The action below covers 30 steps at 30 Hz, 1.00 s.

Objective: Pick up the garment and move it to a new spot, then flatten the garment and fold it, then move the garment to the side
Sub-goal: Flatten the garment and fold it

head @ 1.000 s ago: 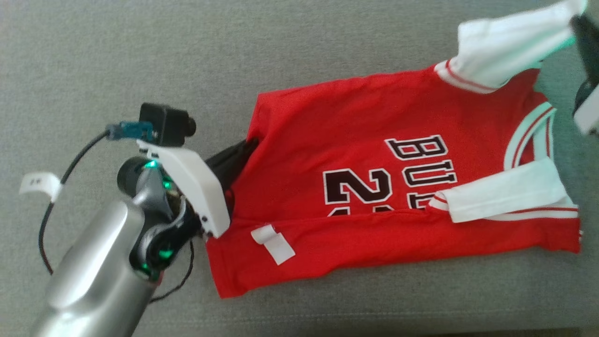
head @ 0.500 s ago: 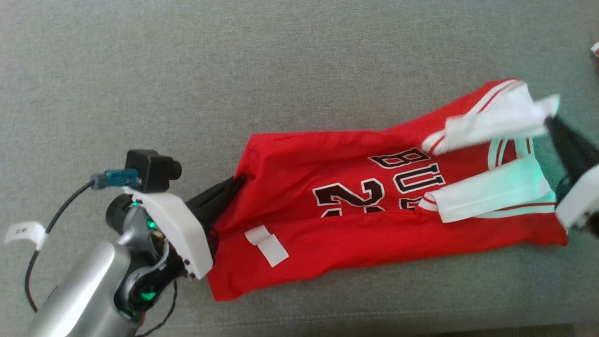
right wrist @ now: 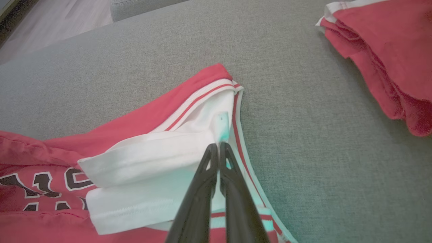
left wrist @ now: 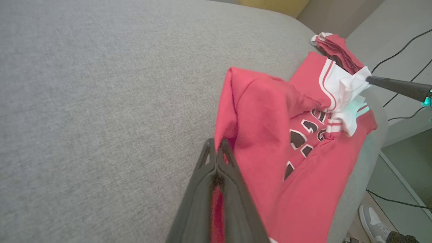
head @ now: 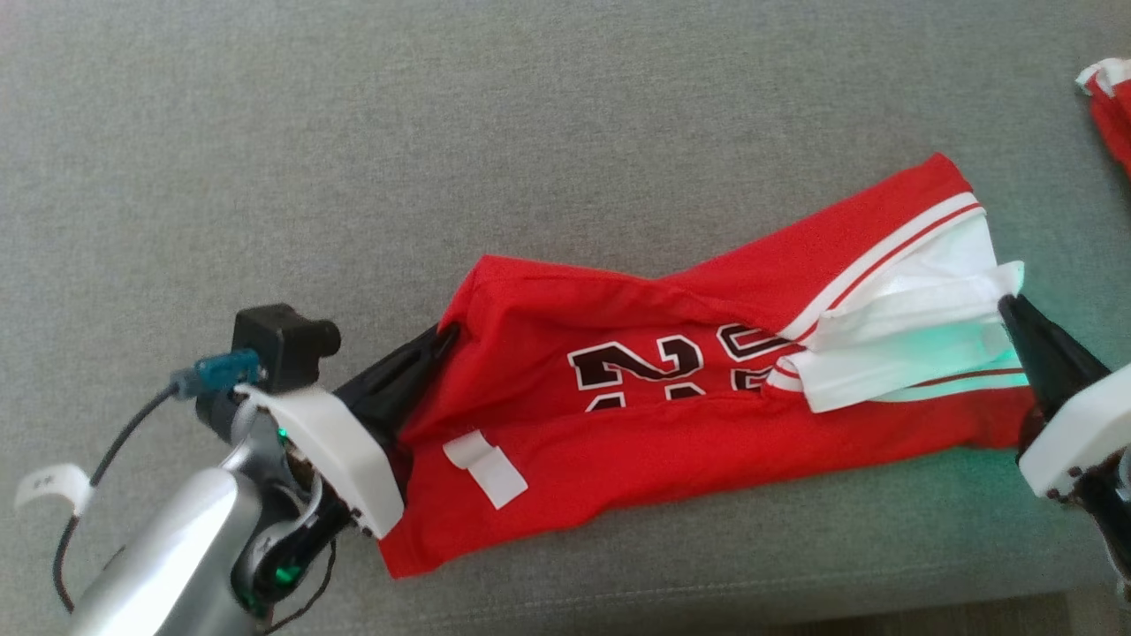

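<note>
Garment (head: 636, 433) = red jersey w/ black-and-white numbers. It lies lengthwise on the grey cushion (head: 442, 132), near the cushion's front edge in head view, stretched btwn your two pincers.

Your left pincer (head: 442, 340) is closed, pinching the red hem end. In left wrist view the left pincer (left wrist: 216, 146) has its fingers pressed together, w/ red cloth caught btwn them lower down.

Your right pincer (head: 1007, 305) is closed too, clamped on the white sleeve (head: 892, 349) at the opposite end. In right wrist view the right pincer (right wrist: 217, 146) has its tips together on the sleeve's edge. In left wrist view the white cloth is bunched at that tip (left wrist: 369, 79).

An upper red flap w/ white-red striped trim (head: 884, 256) is folded diagonally over the chest, so the print is only partly visible. The lower long edge is also folded up, w/ a white tag (head: 486, 464) on it.

A second red garment pile (head: 1109, 106) sits at the far right corner, well apart from the jersey; it shows clearer in right wrist view (right wrist: 388, 60).

Left wrist cam (head: 278, 344) and its cable w/ a white label (head: 53, 481) are at lower left. A shoe (left wrist: 371, 219) is on the floor past the cushion edge.
</note>
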Available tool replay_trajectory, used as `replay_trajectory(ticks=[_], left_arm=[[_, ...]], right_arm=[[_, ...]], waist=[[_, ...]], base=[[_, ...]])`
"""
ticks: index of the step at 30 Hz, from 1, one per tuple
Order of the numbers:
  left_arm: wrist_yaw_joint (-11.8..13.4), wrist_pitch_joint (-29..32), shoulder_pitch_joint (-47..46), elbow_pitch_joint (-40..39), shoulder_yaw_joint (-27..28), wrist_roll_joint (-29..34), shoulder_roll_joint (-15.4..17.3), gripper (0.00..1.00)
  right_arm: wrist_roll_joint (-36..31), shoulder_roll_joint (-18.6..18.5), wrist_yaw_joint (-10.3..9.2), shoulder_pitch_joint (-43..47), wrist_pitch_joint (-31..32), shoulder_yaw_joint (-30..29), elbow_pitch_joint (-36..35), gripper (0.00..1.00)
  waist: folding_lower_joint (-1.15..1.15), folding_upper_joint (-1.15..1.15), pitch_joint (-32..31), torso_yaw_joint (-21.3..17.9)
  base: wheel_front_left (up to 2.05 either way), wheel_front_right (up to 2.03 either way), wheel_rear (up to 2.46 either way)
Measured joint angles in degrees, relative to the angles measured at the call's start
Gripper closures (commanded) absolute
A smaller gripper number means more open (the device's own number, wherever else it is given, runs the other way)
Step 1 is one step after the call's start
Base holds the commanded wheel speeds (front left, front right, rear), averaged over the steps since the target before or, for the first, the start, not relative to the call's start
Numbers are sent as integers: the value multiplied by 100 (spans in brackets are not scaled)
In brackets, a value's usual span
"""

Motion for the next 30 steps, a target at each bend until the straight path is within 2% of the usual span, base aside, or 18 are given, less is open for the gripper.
replay_trajectory(ticks=[7, 10, 11, 12, 15, 16, 17, 21, 25, 30], left_arm=[[-31, -563, 128, -59, -169, 410, 156, 100], [-21, -865, 311, -54, -413, 954, 341, 100], [20, -970, 345, -35, -487, 1151, 377, 92], [54, -1061, 367, 7, -535, 1304, 382, 84], [102, -1247, 376, 196, -758, 1681, 388, 53], [104, -1307, 376, 276, -846, 1803, 387, 20], [104, -1335, 380, 371, -929, 1916, 387, 0], [112, -1502, 482, 660, -1101, 2115, 356, 0], [346, -1885, 649, 901, -1069, 2157, 287, 0], [620, -2219, 707, 734, -834, 2121, 33, 0]], right_arm=[[-2, 99, 1, 205, 1, -86, -131, 100], [-130, 99, 1, 403, 172, 32, -37, 100], [-193, 71, 0, 448, 230, 94, 15, 35], [-260, 42, 0, 471, 291, 141, 87, 0], [-434, -5, 0, 466, 334, 98, 208, 0], [-471, -46, 1, 460, 356, 94, 222, 0], [-471, -55, 1, 443, 371, 86, 223, 0], [-470, -55, 1, 400, 422, 36, 218, 0], [-492, -51, 0, 104, 467, -162, 247, 0], [-713, 19, 0, -439, 506, -280, 568, 0]], waist=[[0, 0, -126, -37], [0, 0, -179, -75], [0, 0, -188, -77], [0, 0, -202, -78], [0, 0, -249, -71], [0, 0, -269, -67], [0, 0, -289, -64], [0, 0, -356, -60], [0, 0, -461, -56], [0, 0, -541, -12]], base=[[0, 0, 0], [0, 0, 0], [0, 0, 0], [0, 0, 0], [0, 0, 0], [0, 0, 0], [0, 0, 0], [0, 0, 0], [0, 0, 0], [0, 0, 0]])
